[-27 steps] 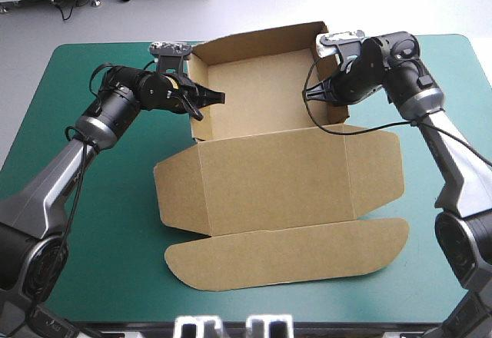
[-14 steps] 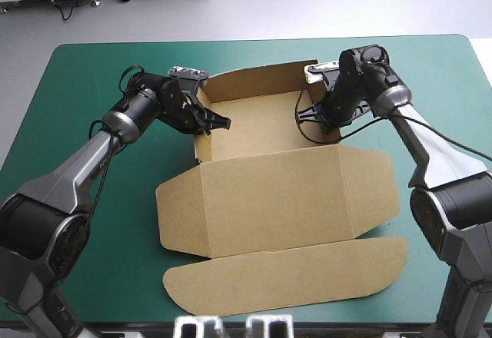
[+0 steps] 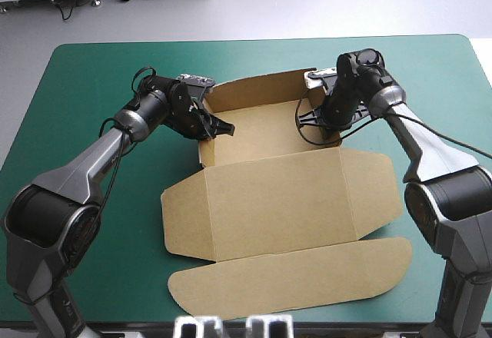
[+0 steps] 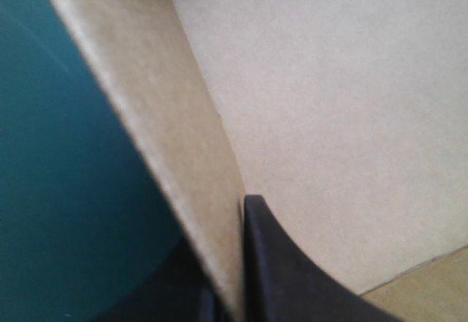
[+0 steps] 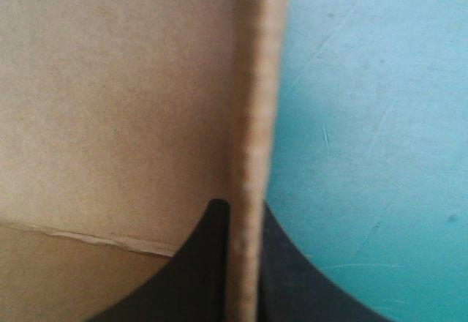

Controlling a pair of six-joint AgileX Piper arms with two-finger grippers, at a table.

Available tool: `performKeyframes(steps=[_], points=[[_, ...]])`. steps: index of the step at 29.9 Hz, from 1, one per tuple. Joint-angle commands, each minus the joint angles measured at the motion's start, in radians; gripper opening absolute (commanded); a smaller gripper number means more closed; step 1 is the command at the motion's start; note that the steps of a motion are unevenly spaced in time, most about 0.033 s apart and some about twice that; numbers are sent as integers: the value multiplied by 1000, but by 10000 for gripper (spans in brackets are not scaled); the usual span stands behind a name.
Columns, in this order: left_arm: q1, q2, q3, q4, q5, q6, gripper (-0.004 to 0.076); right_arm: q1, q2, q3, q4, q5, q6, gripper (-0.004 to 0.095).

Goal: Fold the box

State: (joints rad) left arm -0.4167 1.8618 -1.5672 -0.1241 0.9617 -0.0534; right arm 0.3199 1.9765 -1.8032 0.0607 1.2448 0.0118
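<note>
Since earlier both grippers moved down toward the table | left gripper [image 3: 223, 128] clamps the box [image 3: 269, 192] by its left wall, right gripper [image 3: 305, 117] by its right | lid lies flat toward me

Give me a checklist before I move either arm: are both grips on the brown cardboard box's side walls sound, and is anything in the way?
1. Grip of the left gripper on the brown cardboard box: shut on the left side wall, a black finger on each face. Ok.
2. Grip of the right gripper: shut on the right side wall, whose edge runs between its fingers. Ok.
3. The back wall is raised. Ok.
4. The lid panel with its rounded flap lies flat on the teal-green table cover, clear of both grippers. Ok.
5. Side walls tucked firmly enough to stand unheld: cannot tell.
</note>
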Motion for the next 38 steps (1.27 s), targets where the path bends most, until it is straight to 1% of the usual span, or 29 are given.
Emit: performKeyframes(steps=[1, 2, 4, 5, 7, 8, 9, 10, 11, 12, 14, 16, 21, 25, 28, 32, 33, 34, 35, 37, 38], points=[[-29, -30, -24, -121, 29, 95, 30, 12, -49, -32, 128, 3, -31, -20], [-29, -30, -30, -121, 40, 96, 69, 12, -49, -32, 124, 3, -33, -20], [-26, -30, -49, -119, 68, 96, 174, 12, -49, -32, 108, 3, -25, 0], [-24, -30, -65, -109, 92, 96, 258, 12, -49, -32, 107, 3, -27, 33], [-24, -30, -102, -70, 130, 89, 376, 12, -49, -32, 112, 3, -27, 144], [-24, -30, -129, -51, 157, 89, 456, 12, -49, -32, 116, 5, -29, 233], [-24, -30, -146, -34, 169, 89, 499, 12, -49, -32, 121, 5, -39, 337], [-24, -30, -165, -24, 185, 79, 533, 12, -51, -32, 123, 5, -46, 428], [-24, -30, -192, -11, 199, 67, 566, 12, -51, -32, 125, 5, -46, 566], [-24, -30, -208, -5, 208, 67, 574, 12, -51, -32, 125, 5, -46, 671], [-24, -30, -241, 2, 220, 67, 573, 12, -54, -32, 116, 5, -46, 819], [-24, -30, -265, 7, 234, 67, 573, 12, -60, -32, 109, 5, -46, 866], [-24, -30, -294, 47, 273, 67, 573, 12, -98, -35, 102, 5, -51, 859], [-24, -30, -311, 99, 323, 67, 573, 12, -153, -42, 51, 5, -56, 859], [-24, -39, -333, 109, 323, 67, 573, 12, -205, -65, 23, 5, -58, 859], [-24, -76, -375, 105, 323, 67, 563, 12, -274, -113, 28, 5, -68, 835], [-24, -97, -377, 105, 323, 67, 541, 12, -292, -122, 30, 5, -77, 825], [-24, -119, -377, 105, 325, 67, 503, 12, -308, -127, 30, 3, -81, 816], [-24, -147, -375, 105, 325, 72, 447, 12, -324, -132, 27, 3, -85, 810], [-24, -221, -360, 105, 325, 85, 305, 12, -346, -138, 14, 3, -93, 809], [-24, -263, -348, 105, 325, 100, 217, 12, -353, -141, 7, 3, -95, 809]])
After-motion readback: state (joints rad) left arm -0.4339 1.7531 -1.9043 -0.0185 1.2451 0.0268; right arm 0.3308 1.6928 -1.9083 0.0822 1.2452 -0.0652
